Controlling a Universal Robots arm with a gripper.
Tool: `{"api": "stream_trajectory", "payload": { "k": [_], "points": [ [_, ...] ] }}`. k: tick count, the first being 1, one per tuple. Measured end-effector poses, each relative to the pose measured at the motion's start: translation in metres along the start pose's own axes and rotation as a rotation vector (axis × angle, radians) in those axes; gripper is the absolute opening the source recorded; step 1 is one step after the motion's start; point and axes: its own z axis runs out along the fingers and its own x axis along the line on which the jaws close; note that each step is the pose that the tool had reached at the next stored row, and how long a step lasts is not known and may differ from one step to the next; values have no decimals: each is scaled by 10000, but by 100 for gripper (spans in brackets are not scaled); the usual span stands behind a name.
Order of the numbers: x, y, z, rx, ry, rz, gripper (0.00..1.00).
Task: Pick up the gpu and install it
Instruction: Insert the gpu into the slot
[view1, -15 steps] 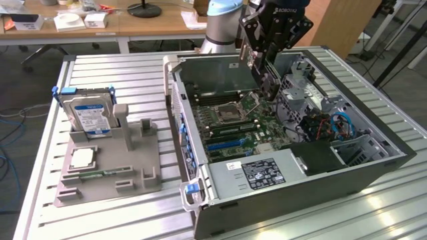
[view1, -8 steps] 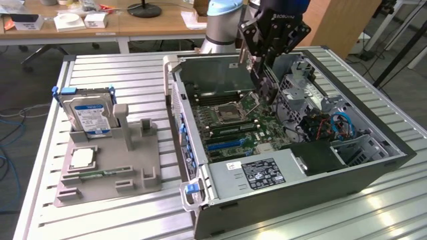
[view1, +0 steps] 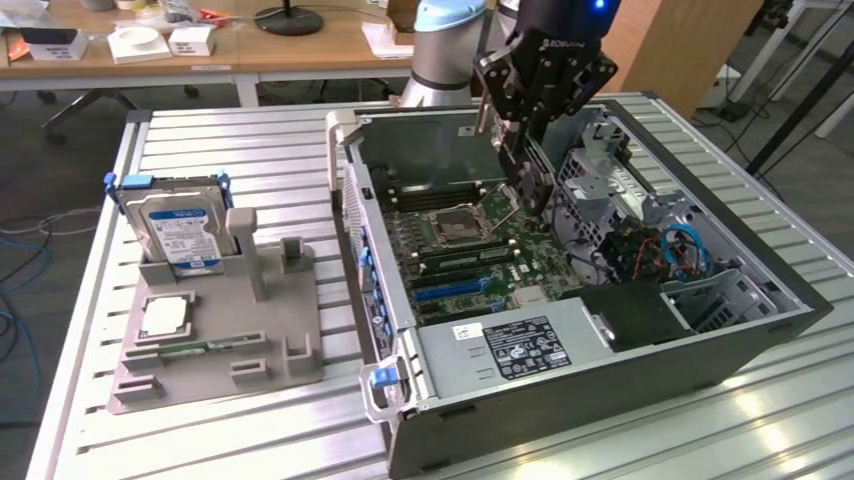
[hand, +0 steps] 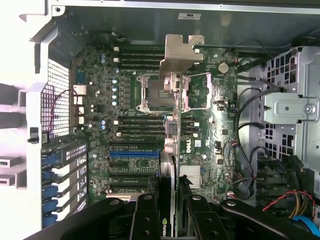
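Black end effector (hand: 170, 205) is gripping the thin gpu card with the green board, black cooler and silver end bracket (hand: 182, 52) above the open grey metal computer case (view1: 801, 300).

Its two fingers (hand: 145, 217) are clamping the card edge-on from either side, the silver bracket pointing up beside the gripper. The gpu is hanging over the green motherboard (hand: 100, 100), crossing above the processor socket (hand: 155, 92) and apart from the board. The case is sitting on the slatted metal surface (view1: 240, 130), beside a grey holder (view1: 267, 340) carrying a blue-labelled hard drive (view1: 184, 232).
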Motion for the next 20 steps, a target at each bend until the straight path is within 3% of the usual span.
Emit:
{"api": "stream_trajectory", "payload": {
  "k": [8,20],
  "points": [
    [0,-1,22,-9,16,-378,26],
    [-2,-2,57,-34,78,-1835,26]
  ]
}}
